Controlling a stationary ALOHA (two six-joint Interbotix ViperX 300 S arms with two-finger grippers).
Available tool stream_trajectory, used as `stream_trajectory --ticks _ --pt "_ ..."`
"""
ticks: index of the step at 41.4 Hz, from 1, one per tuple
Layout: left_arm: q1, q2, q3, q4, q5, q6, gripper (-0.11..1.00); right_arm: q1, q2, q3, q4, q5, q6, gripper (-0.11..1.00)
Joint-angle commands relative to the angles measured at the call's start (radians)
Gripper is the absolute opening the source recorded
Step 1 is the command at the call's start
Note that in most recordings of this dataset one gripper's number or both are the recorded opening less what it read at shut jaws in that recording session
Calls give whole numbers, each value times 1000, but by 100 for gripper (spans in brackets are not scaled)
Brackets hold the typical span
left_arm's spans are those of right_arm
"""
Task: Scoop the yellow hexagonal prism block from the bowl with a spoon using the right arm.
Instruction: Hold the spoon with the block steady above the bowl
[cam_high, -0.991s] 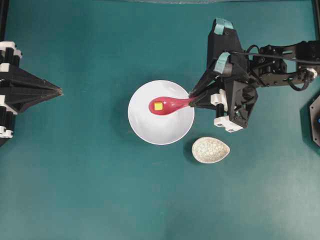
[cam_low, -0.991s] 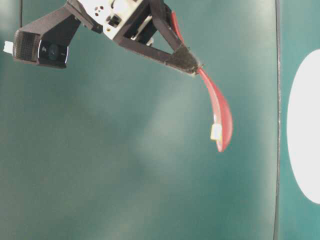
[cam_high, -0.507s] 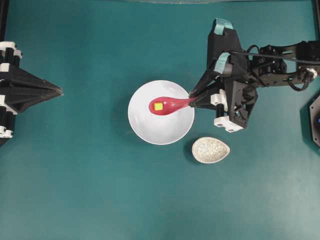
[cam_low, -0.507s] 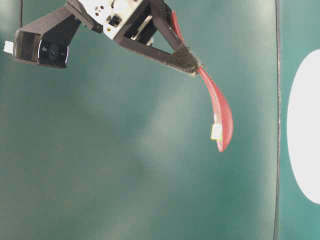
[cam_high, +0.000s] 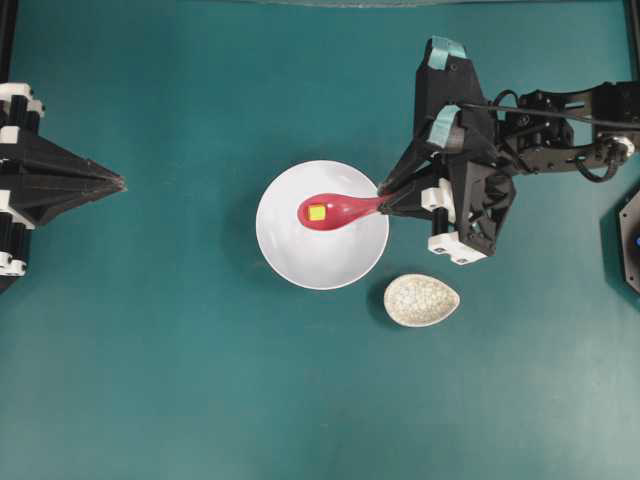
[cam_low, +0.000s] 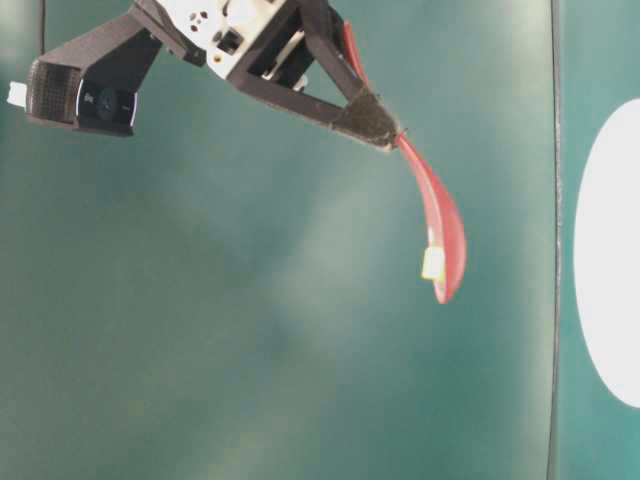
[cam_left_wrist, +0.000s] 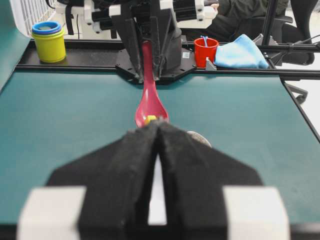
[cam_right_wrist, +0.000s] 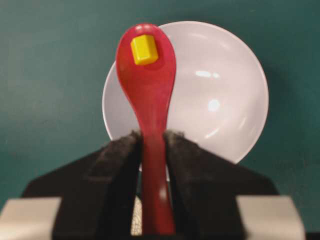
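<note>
I see the bench (cam_high: 150, 380) from straight overhead; both wrist views show the spoon (cam_right_wrist: 148, 95).

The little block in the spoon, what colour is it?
Bright yellow. The block shows best in the right wrist view, sitting in the spoon.

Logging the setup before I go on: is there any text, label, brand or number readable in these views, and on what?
None can be read.
The spoon, yellow block, white bowl and speckled dish are unmarked.
The red cup and yellow cup show no legible print.
</note>
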Motion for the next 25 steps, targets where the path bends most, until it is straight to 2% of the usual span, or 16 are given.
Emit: stream_trajectory --ticks 1,25 --pt "-2 5 -29 2 -9 -3 3 3 -25 -11 -2 -3 -2 24" --pt "-2 3 -29 2 -9 -3 3 2 -29 -6 -18 9 -2 24"
